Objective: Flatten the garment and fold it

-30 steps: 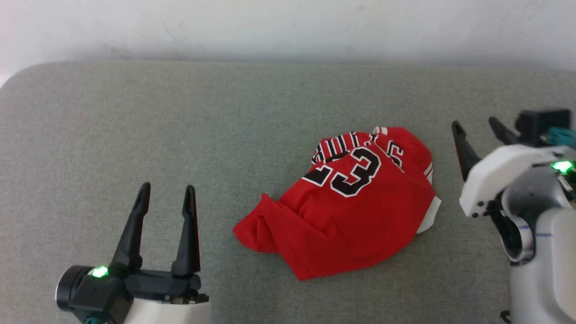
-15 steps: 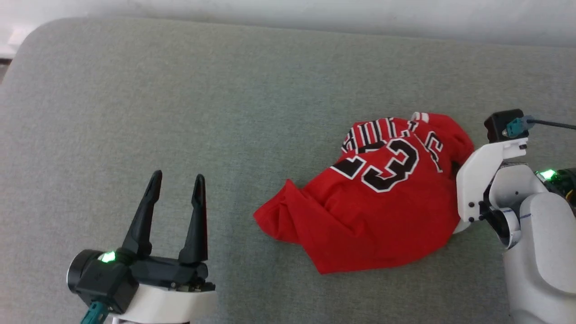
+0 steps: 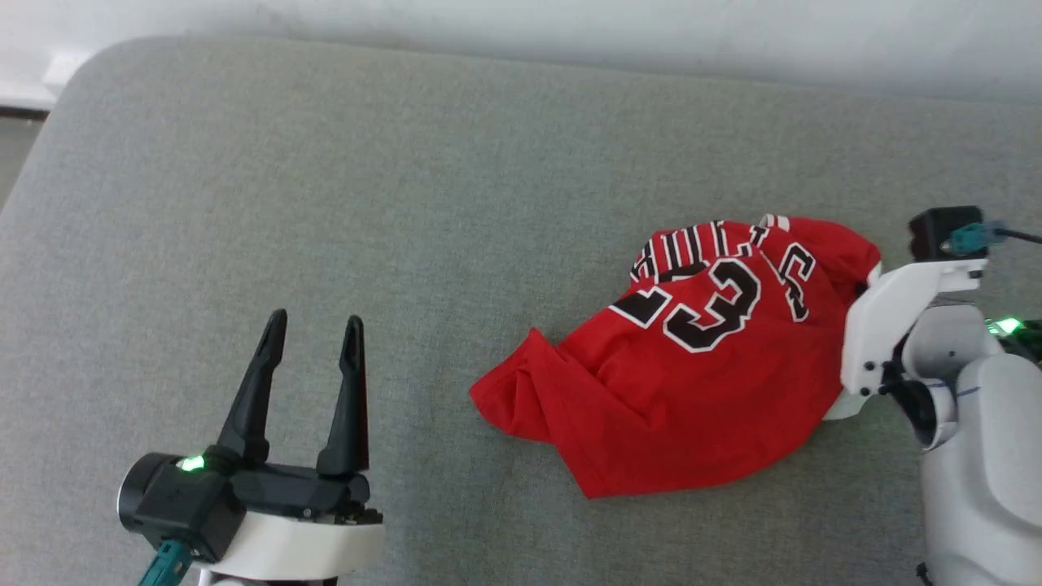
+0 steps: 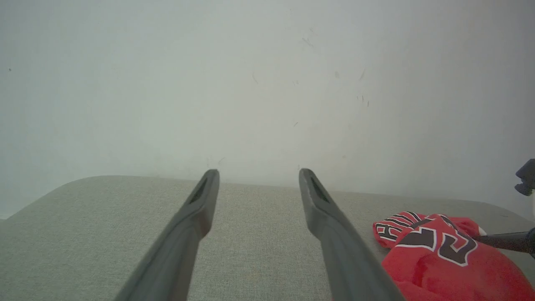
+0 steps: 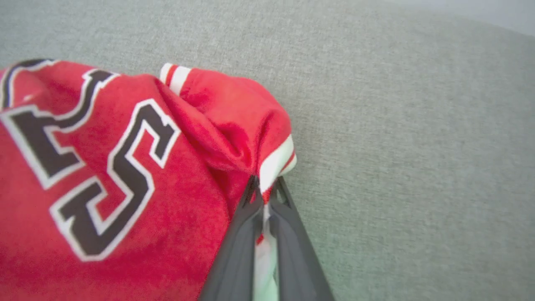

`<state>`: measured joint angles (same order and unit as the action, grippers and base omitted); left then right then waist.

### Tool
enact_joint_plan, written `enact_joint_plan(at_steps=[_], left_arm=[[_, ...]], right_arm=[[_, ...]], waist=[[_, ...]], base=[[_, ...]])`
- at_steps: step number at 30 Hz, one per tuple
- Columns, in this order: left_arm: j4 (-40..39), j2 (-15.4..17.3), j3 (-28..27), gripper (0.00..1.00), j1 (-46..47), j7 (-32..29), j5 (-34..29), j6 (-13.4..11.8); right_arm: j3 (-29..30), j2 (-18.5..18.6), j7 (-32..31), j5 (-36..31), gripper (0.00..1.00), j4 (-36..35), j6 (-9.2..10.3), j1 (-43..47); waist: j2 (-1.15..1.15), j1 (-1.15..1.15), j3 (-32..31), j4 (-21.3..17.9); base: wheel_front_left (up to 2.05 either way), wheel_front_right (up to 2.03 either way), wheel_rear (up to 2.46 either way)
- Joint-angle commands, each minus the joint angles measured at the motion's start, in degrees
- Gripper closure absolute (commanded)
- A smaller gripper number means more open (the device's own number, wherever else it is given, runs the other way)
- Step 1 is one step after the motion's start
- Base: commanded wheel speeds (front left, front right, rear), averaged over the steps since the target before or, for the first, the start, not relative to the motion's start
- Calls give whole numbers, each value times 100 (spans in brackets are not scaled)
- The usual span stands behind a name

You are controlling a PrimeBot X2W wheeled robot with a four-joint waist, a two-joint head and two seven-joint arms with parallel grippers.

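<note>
Crumpled red jersey-style T-shirt [image 3: 700, 382], centre-right of head view: soft, light, limp, likely drapes when lifted. right gripper [image 5: 264, 190] pinching its striped trim edge, a sound hold. left gripper [image 3: 313, 325] spread, empty.

We see a padded surface [image 3: 407, 203] covered in grey-green woven cloth, with a rounded corner at its far left; its far edge runs along under a pale wall; the weave looks even and flat. On its right part lies the garment [image 3: 700, 358], a red jersey-style shirt, crumpled into a heap rather than spread out; the lettered side faces up, with black block figures edged in white, bent over the folds; a red-and-white striped trim shows at the heap's far edge; a white piece shows at its right edge; the near part is plain red, creased, ending in a bunched corner toward the left.
</note>
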<state>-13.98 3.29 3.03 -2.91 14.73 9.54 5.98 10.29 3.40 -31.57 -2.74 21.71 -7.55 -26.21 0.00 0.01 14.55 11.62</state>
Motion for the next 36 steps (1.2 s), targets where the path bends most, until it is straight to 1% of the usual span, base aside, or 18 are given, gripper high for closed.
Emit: enact_joint_plan(at_steps=[1, 4, 8, 9, 10, 12, 15, 19, 22, 25, 27, 30, 32, 36], left_arm=[[13, -33, -30, 0, -67, 27, -61, 10], [27, -36, -31, 0, -178, 27, -91, -27], [25, -39, -10, 0, -360, 27, -120, -95], [23, -39, 1, 0, -402, 27, -118, -116], [23, -39, 1, 0, -402, 27, -118, -116], [17, -40, 25, 0, -481, 27, -113, -161], [-1, -40, 62, 0, -572, 27, -103, -223], [-32, -40, 130, 0, -602, 27, -74, -276], [-42, -41, 190, 0, -596, 27, -35, -295], [-29, -41, 229, 0, -567, 27, 16, -289], [2, -41, 220, 0, -549, 27, 43, -286], [76, -41, 213, 0, -491, 27, 87, -248], [124, -41, 228, 0, -452, 27, 113, -226], [228, -41, 262, 0, -376, 27, 139, -190]], right_arm=[[155, 26, 80, 103, 100, -125, 6, -15], [301, 233, 86, 88, 100, -451, 6, -87], [508, 634, -63, 93, 100, -1015, 6, -214], [515, 742, -100, 93, 100, -1151, 6, -249], [515, 742, -100, 93, 100, -1151, 6, -249], [500, 906, -184, 130, 100, -1397, 6, -333], [331, 986, -317, 257, 100, -1708, 6, -479], [-290, 866, -435, 488, 100, -1945, 6, -632], [-951, 589, -532, 714, 100, -1937, 6, -601], [-1642, 309, -515, 905, 100, -1763, 6, -511], [-2034, 133, -412, 1044, 100, -1497, 6, -444], [-2572, -16, -221, 1242, 100, -968, 6, -330], [-2930, -44, -72, 1401, 100, -572, 6, -244], [-3646, -49, 236, 2077, 100, 134, 6, -18]], waist=[[0, -1, -377, -177], [0, -1, -650, -229], [0, -1, -941, -263], [0, -1, -1006, -269], [0, -1, -1006, -269], [0, -1, -1121, -286], [0, -1, -1236, -312], [0, -1, -1282, -329], [0, -1, -1247, -320], [0, -1, -1170, -256], [0, -1, -1108, -208], [0, -1, -1020, -85], [0, -1, -969, 19], [0, -1, -919, 245]], base=[[0, 0, 0], [0, 0, 0], [0, 0, 0], [0, 0, 0], [0, 0, 0], [0, 0, 0], [0, 0, 0], [0, 0, 0], [0, 0, 0], [0, 0, 0], [0, 0, 0], [0, 0, 0], [0, 0, 0], [0, 0, 0]])
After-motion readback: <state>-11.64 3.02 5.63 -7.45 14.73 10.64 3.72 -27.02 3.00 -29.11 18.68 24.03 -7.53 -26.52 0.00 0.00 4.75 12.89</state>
